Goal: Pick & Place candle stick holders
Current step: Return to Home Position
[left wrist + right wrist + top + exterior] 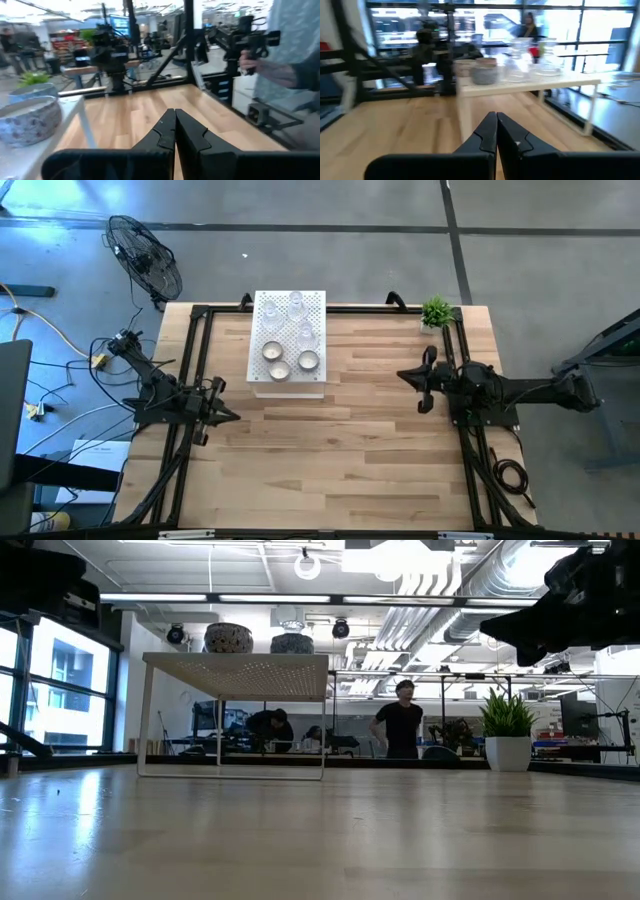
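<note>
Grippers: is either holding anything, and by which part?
Nothing is held. The left gripper and right gripper are both shut and empty; the candle stick holders sit on the white perforated shelf.

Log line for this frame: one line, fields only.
placed: six candle stick holders on white perforated shelf | left gripper: shut, empty, left of shelf | right gripper: shut, empty, right of shelf
</note>
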